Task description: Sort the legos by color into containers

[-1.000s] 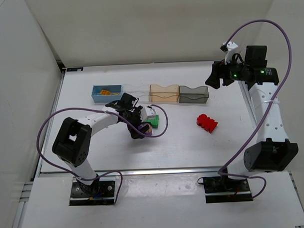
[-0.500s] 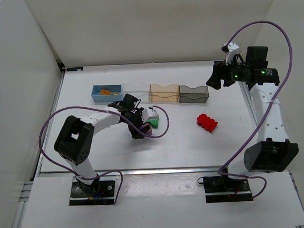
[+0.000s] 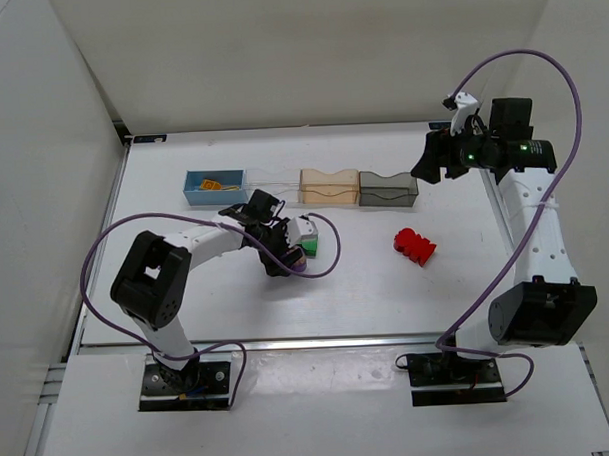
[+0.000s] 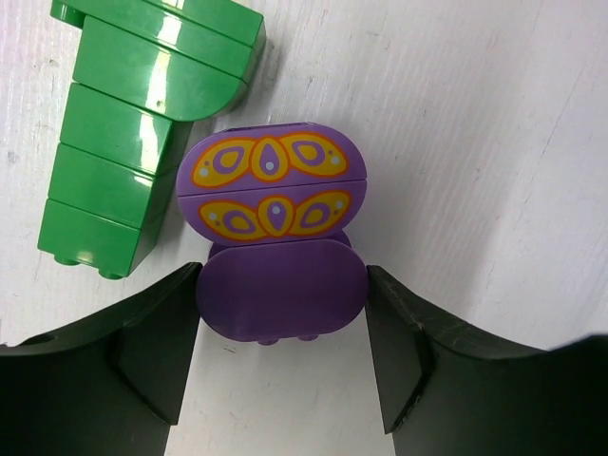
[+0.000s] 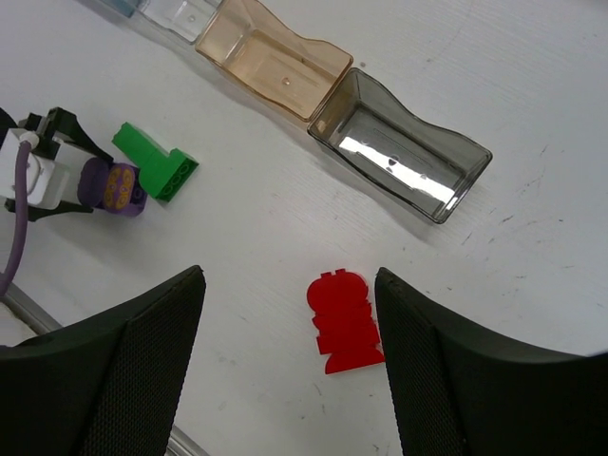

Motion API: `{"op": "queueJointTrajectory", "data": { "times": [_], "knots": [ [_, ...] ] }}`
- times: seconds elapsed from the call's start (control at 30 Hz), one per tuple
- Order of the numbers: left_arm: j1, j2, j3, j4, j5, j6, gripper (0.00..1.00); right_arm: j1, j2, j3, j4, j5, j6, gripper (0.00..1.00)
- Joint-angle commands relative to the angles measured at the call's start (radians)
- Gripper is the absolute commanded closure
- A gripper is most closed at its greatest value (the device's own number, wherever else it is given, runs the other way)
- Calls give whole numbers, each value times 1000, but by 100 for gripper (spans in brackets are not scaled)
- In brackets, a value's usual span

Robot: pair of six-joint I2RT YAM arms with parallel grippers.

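My left gripper [image 4: 283, 275] has its two fingers pressed against the sides of the purple lego [image 4: 273, 290], which lies on the table and has yellow-orange petal prints on top. The green lego [image 4: 133, 142] lies just behind and right of it, touching. The red lego [image 3: 414, 244] lies alone further right. High above it, my right gripper [image 5: 288, 280] hangs open and empty. Along the back stand the containers: blue [image 3: 195, 197] with the yellow lego [image 3: 212, 183] inside, clear [image 3: 273, 192], pale orange [image 3: 328, 197] and smoky grey [image 3: 389, 200].
The left arm's purple cable [image 3: 321, 257] loops in the air above the table. White walls close off the table at the back and on both sides. The right arm [image 3: 529, 220] rises along the table's right edge.
The left gripper's fingers have closed in from wide open onto the purple lego. The right gripper has barely moved, staying open.
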State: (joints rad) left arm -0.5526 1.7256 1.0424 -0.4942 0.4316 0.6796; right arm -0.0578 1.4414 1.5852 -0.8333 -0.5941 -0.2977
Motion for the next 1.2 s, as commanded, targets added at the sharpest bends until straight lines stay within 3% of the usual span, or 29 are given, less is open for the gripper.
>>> {"op": "queueJointTrajectory", "data": {
  "times": [0.0,0.23,0.53,0.9,1.17],
  "knots": [
    [-15,-37,-30,22,-37,-3,54,-2,-16,-16,25,-26,80,25],
    [-17,-285,-67,51,18,-46,61,30,14,-94,100,-190,293,25],
    [-66,-486,19,19,-37,-109,62,231,155,-30,217,-331,466,27],
    [-116,-497,119,51,-123,-147,65,409,333,140,246,-478,480,28],
    [-116,-483,131,85,-148,-127,67,449,364,134,230,-559,425,27]
  ]
}}
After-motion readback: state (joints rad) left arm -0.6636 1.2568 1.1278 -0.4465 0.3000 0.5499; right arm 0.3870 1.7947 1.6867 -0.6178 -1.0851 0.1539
